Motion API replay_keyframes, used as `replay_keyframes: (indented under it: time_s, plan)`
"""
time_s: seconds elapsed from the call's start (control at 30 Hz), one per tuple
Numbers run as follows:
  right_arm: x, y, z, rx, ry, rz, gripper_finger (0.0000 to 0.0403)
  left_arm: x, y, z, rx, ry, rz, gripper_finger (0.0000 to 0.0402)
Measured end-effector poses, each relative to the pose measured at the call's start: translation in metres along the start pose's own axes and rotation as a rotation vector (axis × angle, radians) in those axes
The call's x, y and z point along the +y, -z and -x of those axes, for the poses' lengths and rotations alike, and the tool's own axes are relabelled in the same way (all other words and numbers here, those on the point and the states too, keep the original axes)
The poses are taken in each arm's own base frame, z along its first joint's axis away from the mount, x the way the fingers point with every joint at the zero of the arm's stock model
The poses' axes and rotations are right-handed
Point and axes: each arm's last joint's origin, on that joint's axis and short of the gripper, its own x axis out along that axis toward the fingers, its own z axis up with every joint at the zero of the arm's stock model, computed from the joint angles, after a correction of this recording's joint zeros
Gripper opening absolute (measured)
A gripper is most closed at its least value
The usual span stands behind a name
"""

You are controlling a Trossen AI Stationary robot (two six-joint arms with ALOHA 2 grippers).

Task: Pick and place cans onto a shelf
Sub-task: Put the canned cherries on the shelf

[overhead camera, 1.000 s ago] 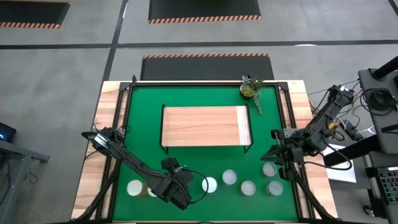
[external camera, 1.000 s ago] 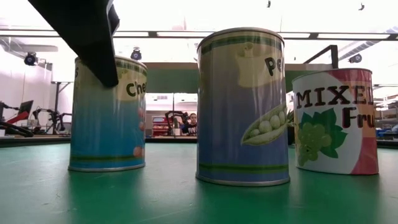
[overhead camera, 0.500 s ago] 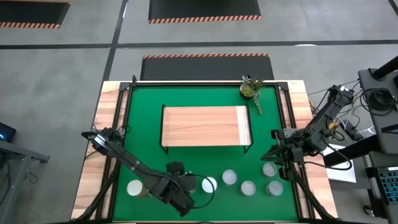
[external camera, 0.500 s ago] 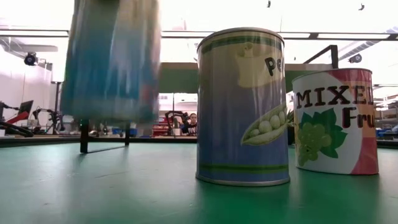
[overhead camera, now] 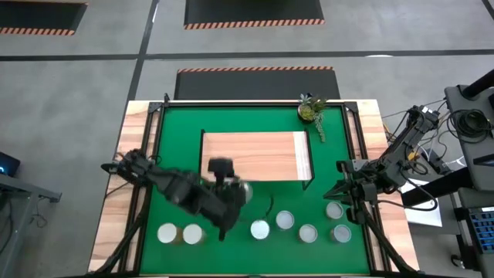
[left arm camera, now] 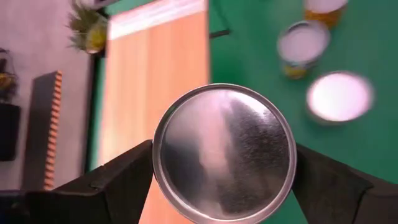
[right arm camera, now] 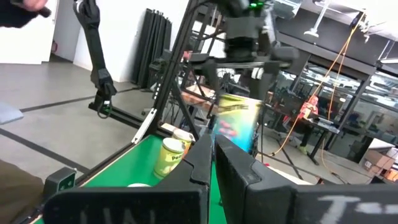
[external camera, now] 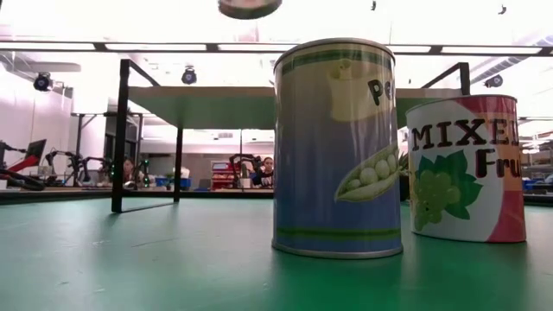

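My left gripper [overhead camera: 231,198] hangs above the green mat, just in front of the shelf [overhead camera: 255,157], and is shut on a can [overhead camera: 241,192]. That can's silver top [left arm camera: 224,152] fills the left wrist view, and its base [external camera: 249,7] shows at the top of the low view. Several other cans stand upright on the mat near the near edge, among them two [overhead camera: 167,232] [overhead camera: 191,234] at the left and one [overhead camera: 259,228] in the middle. My right gripper [overhead camera: 338,191] waits shut over the mat's right side. My left gripper pinches the can between its two fingers [left arm camera: 124,180], one on each opposite side of the wall just under the top rim [left arm camera: 157,163]. The fingers slant down from the table's left. The can is lifted clear of the mat, well above the standing cans.
A small potted plant [overhead camera: 310,110] stands at the mat's far right corner. A pea can [external camera: 337,147] and a mixed-fruit can [external camera: 467,168] stand close to the low camera. The shelf's wood top [left arm camera: 155,74] is bare. Black frame rails run along the mat's sides.
My left gripper has risen from the near edge of the mat and gone toward the shelf, rolling its wrist on the way. The can it holds has left its place among the near cans and is now lifted clear, high above the mat.
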Motion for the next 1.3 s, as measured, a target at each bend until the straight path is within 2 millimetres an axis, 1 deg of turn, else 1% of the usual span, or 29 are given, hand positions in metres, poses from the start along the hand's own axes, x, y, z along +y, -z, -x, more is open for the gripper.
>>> replay_keyframes:
  time_s: [0.1, 0.27, 0.43, 0.53, 0.73, 1.07, 1.3]
  plan:
    - [0.0, 0.0, 0.0, 0.001, 0.0, -0.008, 0.0009, 0.023, 0.0, -0.015, 0.061, 0.007, -0.047, 0.031]
    - [0.0, 0.0, 0.0, 0.004, -0.002, -0.023, 0.0009, 0.053, -0.004, -0.035, 0.107, 0.079, -0.098, 0.031]
    - [0.0, 0.001, 0.0, 0.005, -0.002, -0.033, 0.0009, 0.074, -0.004, -0.047, 0.135, 0.064, -0.1, 0.0311]
    - [0.0, 0.001, 0.0, 0.009, -0.004, -0.047, 0.0009, 0.082, -0.003, -0.051, 0.144, 0.053, -0.089, 0.0313]
    - [0.001, 0.002, 0.0, 0.023, -0.009, -0.065, 0.0009, 0.087, -0.001, -0.06, 0.172, 0.046, -0.091, 0.0319]
    - [0.001, 0.002, 0.0, 0.022, -0.009, -0.067, 0.0009, 0.078, 0.008, -0.084, 0.262, 0.048, -0.116, 0.032]
    - [0.001, 0.002, 0.0, 0.022, -0.009, -0.066, 0.0009, 0.078, 0.009, -0.087, 0.271, 0.039, -0.117, 0.032]
